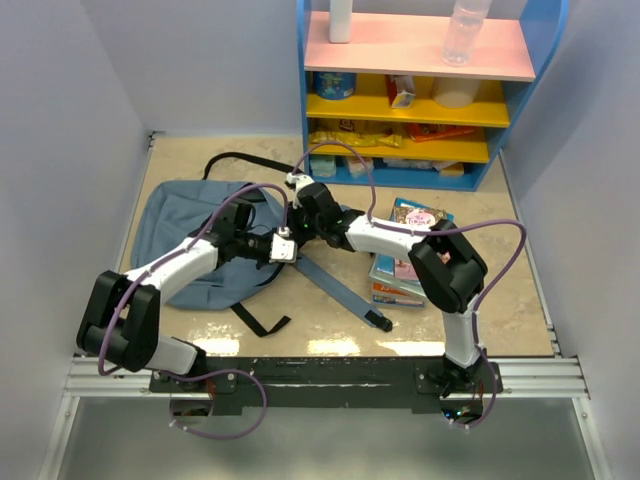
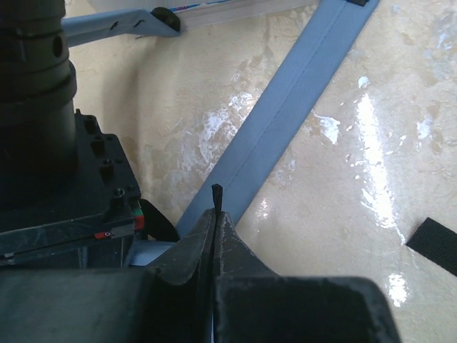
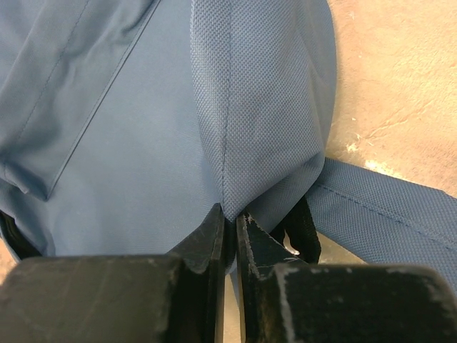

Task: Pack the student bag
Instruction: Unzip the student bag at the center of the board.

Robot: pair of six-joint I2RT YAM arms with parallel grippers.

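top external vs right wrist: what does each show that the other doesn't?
Top external only: the whole outline of the backpack, the stack of books to its right, and the blue shelf unit at the back. Right wrist only: a close-up of the right claw pinched shut on the backpack's seam fold. Both: the grey-blue backpack, its shoulder strap and the beige table.

Bright, even light from overhead floods the tabletop (image 1: 500,300), with only soft shadows. On the left wrist camera, white glare streaks the glossy surface, and the left end effector (image 2: 216,214) sits dark and blurry up close. Right wrist: the student bag (image 3: 264,107) weave is razor-sharp.
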